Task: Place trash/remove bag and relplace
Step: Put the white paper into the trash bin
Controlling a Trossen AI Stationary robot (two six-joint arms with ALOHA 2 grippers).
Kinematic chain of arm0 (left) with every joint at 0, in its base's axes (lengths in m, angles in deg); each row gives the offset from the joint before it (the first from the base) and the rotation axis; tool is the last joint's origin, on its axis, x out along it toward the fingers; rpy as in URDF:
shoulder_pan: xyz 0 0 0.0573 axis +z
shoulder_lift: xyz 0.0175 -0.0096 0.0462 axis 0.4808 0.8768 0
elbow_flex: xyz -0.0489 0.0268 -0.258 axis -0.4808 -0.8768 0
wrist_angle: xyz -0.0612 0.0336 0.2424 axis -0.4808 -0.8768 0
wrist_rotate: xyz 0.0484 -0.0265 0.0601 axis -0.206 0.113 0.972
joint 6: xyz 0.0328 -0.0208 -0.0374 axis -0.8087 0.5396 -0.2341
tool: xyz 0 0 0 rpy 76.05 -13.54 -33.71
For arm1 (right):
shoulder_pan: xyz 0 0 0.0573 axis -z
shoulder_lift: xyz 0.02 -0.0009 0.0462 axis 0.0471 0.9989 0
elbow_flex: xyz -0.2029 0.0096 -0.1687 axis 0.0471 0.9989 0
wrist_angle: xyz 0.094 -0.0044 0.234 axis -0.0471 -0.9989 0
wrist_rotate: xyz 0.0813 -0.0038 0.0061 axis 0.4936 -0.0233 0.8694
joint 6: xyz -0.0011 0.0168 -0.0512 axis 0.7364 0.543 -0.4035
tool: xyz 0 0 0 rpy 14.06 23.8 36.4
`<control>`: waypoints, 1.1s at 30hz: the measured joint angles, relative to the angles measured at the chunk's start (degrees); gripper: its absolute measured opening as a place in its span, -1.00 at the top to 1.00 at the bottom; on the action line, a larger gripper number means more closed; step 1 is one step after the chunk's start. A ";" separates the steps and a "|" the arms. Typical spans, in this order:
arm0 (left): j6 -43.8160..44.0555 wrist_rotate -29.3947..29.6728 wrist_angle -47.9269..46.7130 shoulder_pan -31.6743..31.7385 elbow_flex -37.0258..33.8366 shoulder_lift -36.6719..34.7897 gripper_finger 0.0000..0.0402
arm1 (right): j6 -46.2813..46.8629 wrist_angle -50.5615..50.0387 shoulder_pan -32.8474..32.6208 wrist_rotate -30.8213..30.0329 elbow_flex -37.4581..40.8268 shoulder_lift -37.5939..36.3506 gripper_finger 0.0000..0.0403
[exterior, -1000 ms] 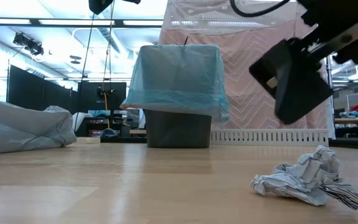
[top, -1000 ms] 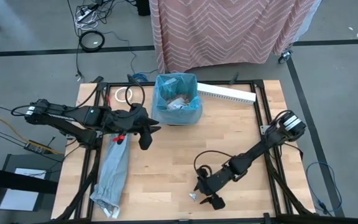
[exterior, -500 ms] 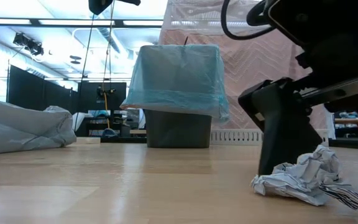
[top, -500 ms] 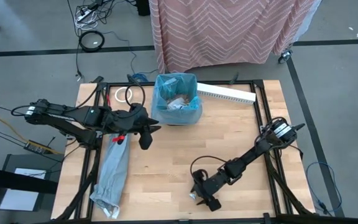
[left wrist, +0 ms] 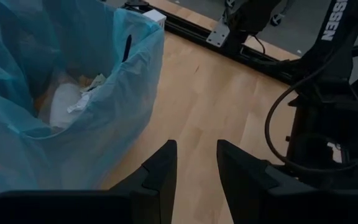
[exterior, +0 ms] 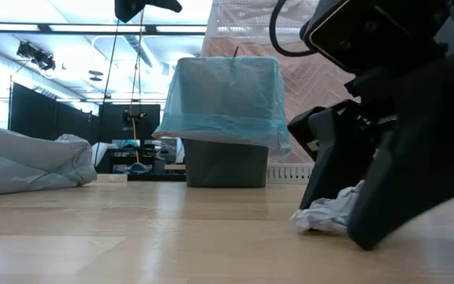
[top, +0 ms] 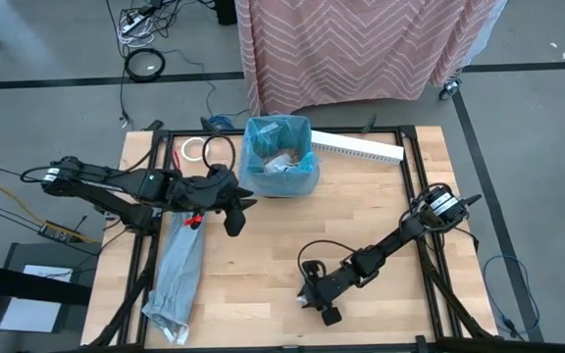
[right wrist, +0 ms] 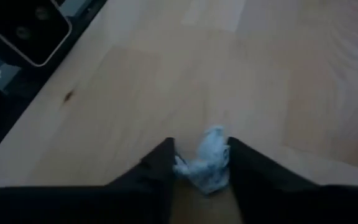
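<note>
The right claw [right wrist: 199, 163] is pinching a crumpled white wrapper [right wrist: 204, 163] between its fingers at the surface's [top: 263, 265] near edge. Farther back, the left claw [top: 231, 208] is hanging part-open, gripping nothing — just beside the bin lined with the blue bag [top: 279, 155], scraps lying inside.

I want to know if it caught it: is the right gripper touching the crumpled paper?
Touching. The right wrist view shows the right gripper with both fingers pressed against the crumpled paper.
</note>
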 joint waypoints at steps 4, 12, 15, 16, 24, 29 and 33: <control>0.20 -0.21 0.88 -0.40 0.00 0.79 0.40 | 2.46 -0.13 0.04 -0.44 0.02 0.00 0.84; 1.50 -0.31 4.12 -1.15 -0.02 1.08 0.40 | 8.59 -2.40 0.00 -0.83 -0.36 -2.67 0.94; 1.37 -0.49 7.29 -1.14 -0.02 1.03 0.40 | 6.74 -5.67 0.02 -1.72 -2.95 -6.99 0.97; 0.93 -0.53 8.38 -1.14 -0.02 1.04 0.40 | 5.39 -7.61 0.14 -2.68 -4.10 -8.48 0.96; -5.70 -0.10 17.11 -0.99 -0.02 -0.05 0.40 | -10.74 -31.34 7.20 -11.75 -14.67 -18.95 0.98; -11.21 3.54 22.26 -0.96 -0.02 -2.20 0.40 | -14.08 -35.67 15.98 -16.05 -19.68 -24.32 0.99; -16.81 8.86 25.94 -0.96 -0.02 -4.37 0.40 | -15.56 -35.69 23.92 -16.57 -23.12 -27.66 0.99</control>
